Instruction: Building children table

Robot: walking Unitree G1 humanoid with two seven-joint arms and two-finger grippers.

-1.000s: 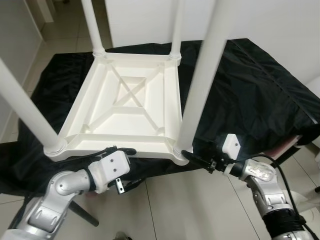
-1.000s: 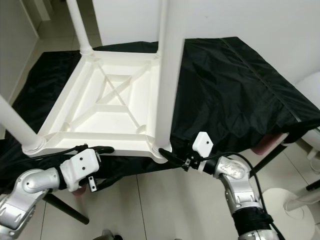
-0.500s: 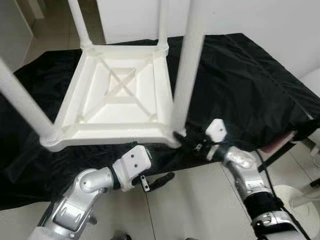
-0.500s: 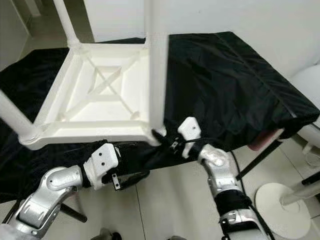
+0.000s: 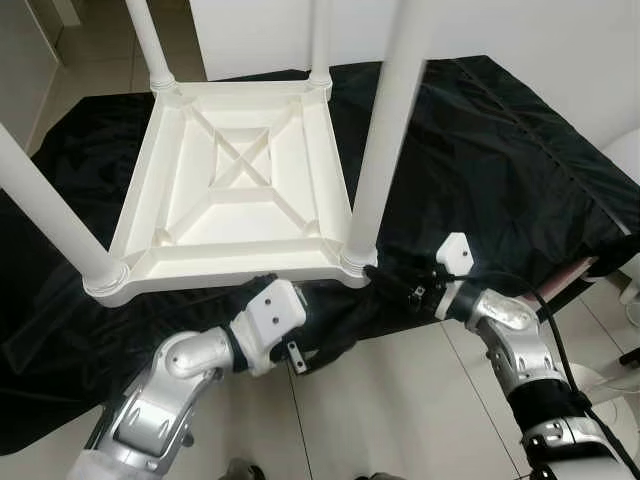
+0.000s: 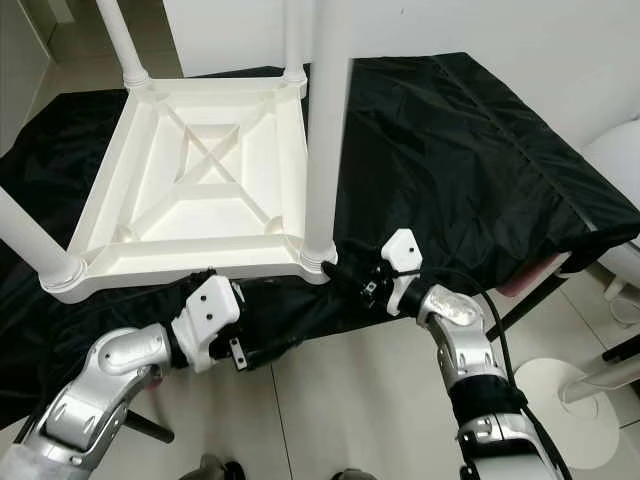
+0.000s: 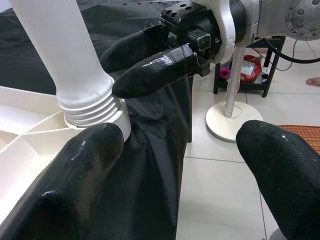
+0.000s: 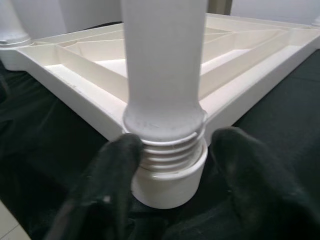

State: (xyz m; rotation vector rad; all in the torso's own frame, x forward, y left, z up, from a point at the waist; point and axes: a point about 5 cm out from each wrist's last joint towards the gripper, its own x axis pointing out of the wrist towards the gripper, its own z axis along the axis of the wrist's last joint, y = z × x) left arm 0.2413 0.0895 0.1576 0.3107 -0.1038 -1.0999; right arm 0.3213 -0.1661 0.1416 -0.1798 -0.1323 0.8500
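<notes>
four white legs stand up from the upturned children table (image 5: 240, 190), which lies on the black-draped worktop (image 5: 500, 150). over the last second the left gripper (image 5: 315, 352) has swung in from the near edge toward the near right corner leg (image 5: 385, 160), jaws open and gripping nothing. the right gripper (image 8: 170, 170) has shifted at that leg's threaded collar, jaws spread either side, possibly just touching. this suggests the last leg is being screwed home. no containers hold anything.
</notes>
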